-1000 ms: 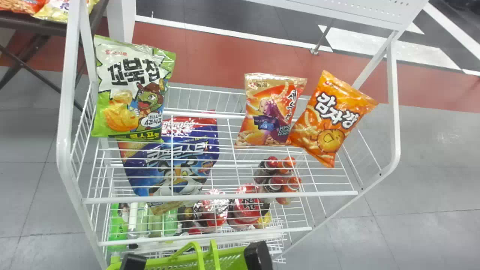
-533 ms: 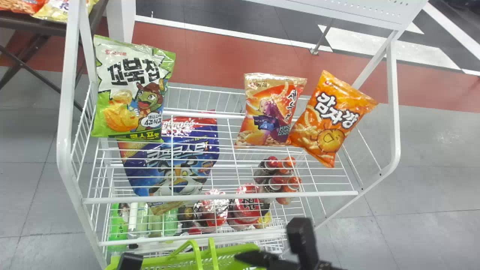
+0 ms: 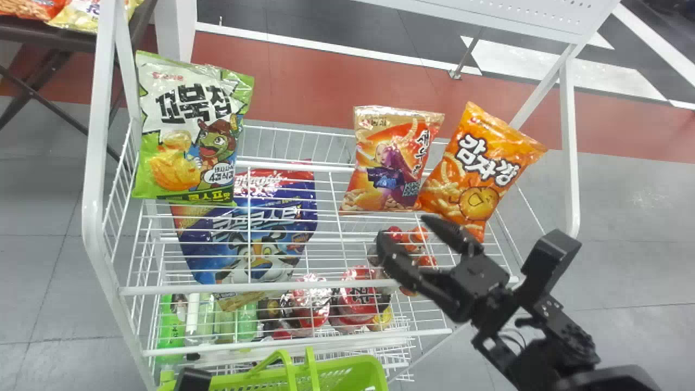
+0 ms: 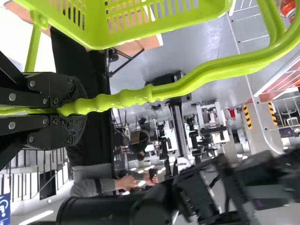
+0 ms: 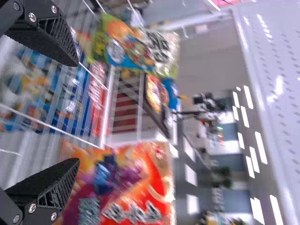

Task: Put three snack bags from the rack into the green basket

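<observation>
Snack bags (image 3: 388, 163) on rack (image 3: 320, 284), orange bag (image 3: 478, 168) tilted; green basket (image 3: 347, 367) near.

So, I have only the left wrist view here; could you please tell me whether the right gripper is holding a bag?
Observer: No, the right gripper is open, with nothing between its fingers.
Operator: Thank you. Which bag is at the left end of the rack's top shelf?
Observer: The green bag.
Operator: And how does the orange bag sit, please?
Observer: The orange bag is tilted, its top leaning right in the head view.
</observation>
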You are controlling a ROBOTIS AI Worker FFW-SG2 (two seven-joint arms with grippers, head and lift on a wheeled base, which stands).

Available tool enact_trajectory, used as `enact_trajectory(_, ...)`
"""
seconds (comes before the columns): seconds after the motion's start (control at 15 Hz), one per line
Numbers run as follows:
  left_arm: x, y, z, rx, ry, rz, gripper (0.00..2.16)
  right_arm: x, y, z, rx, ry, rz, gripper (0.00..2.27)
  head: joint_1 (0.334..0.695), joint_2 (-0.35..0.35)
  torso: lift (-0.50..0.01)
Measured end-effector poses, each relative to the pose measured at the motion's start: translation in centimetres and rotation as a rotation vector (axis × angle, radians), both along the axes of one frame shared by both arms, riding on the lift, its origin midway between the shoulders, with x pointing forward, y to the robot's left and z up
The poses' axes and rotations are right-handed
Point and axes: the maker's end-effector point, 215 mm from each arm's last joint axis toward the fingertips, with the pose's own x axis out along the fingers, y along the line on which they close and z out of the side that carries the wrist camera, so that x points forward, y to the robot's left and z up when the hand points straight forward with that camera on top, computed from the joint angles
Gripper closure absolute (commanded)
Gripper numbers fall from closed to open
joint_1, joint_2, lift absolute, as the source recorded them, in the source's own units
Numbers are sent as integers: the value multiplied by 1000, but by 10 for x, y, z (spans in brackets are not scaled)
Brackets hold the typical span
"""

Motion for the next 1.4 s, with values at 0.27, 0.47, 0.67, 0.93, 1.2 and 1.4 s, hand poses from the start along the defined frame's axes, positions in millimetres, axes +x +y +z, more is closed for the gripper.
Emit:
enact_trajectory(0.27, -4, -3, -3, 10, 0, -10, 1413, 60, -12, -14, -66, -60, -101, 93, 695, -350, 0)
enact_trajectory(0.47, -5, -5, -3, 13, -1, -17, 1413, 90, -20, -33, -105, -42, -168, 93, 695, -350, 0)
enact_trajectory(0.67, -7, -7, -3, 16, 7, -33, 1413, 110, -38, -51, -112, -8, -205, 191, 695, -350, 0)
enact_trajectory(0.93, -9, -8, -2, 20, 15, -48, 1413, 123, -47, -58, -111, 21, -209, 1909, 695, -350, 0)
enact_trajectory(1.2, -12, -11, -2, 28, 18, -66, 1413, 131, -40, -63, -89, 80, -152, 2219, 695, -350, 0)
enact_trajectory(1.4, -12, -11, -3, 31, 17, -67, 1413, 120, -37, -57, -81, 74, -136, 2223, 695, -350, 0)
